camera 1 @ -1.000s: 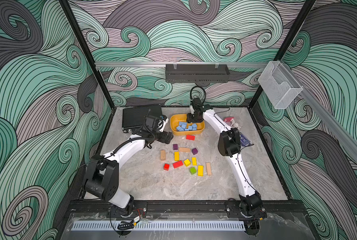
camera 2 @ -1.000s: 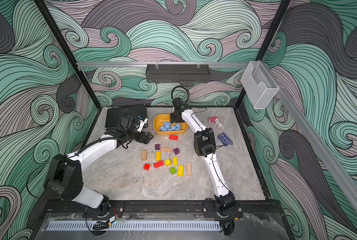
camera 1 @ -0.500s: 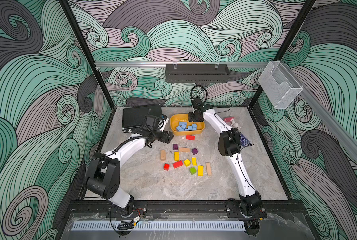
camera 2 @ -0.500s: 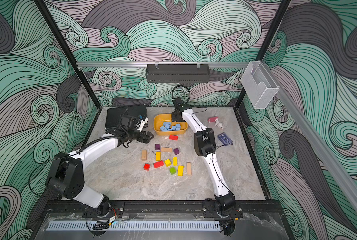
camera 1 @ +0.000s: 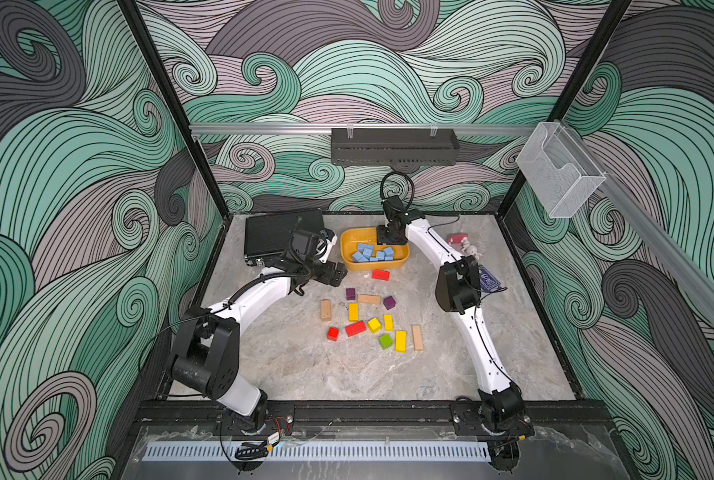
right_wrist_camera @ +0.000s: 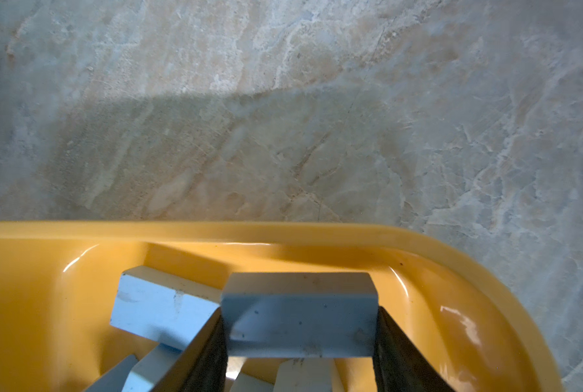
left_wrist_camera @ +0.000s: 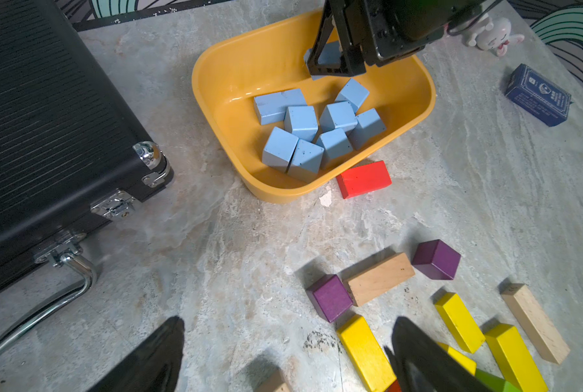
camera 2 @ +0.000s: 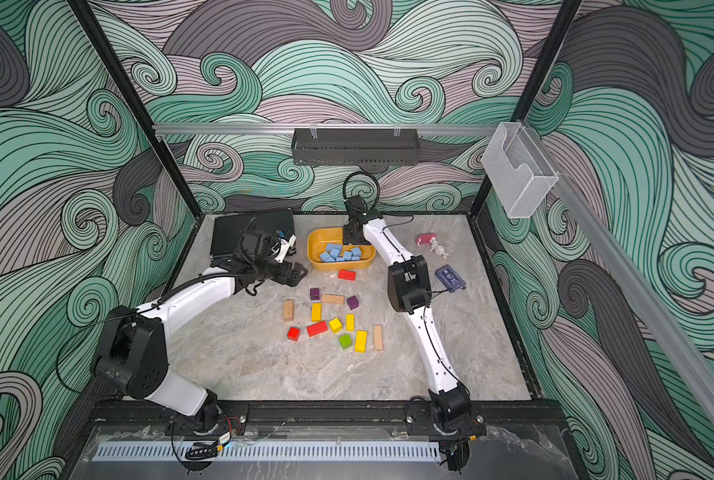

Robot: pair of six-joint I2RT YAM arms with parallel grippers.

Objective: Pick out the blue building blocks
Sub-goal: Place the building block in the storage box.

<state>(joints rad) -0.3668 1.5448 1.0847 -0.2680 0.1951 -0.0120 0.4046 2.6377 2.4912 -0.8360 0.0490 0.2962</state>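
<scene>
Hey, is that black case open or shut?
Shut: the case lies flat with its lid flush and its latch fastened.

Bright even light; glare on the yellow tub (right_wrist_camera: pixel 459 319), shadowed tabletop (right_wrist_camera: pixel 215 135), nearest blue building blocks (right_wrist_camera: pixel 147 373) soft.

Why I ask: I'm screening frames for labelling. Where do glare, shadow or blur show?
Right wrist view: broad soft shadow on the table, glints on the bin wall, right tool dark around its block. Left wrist view: sharp, faint glint inside the bin, left tool blurred. Both top views: evenly lit.
</scene>
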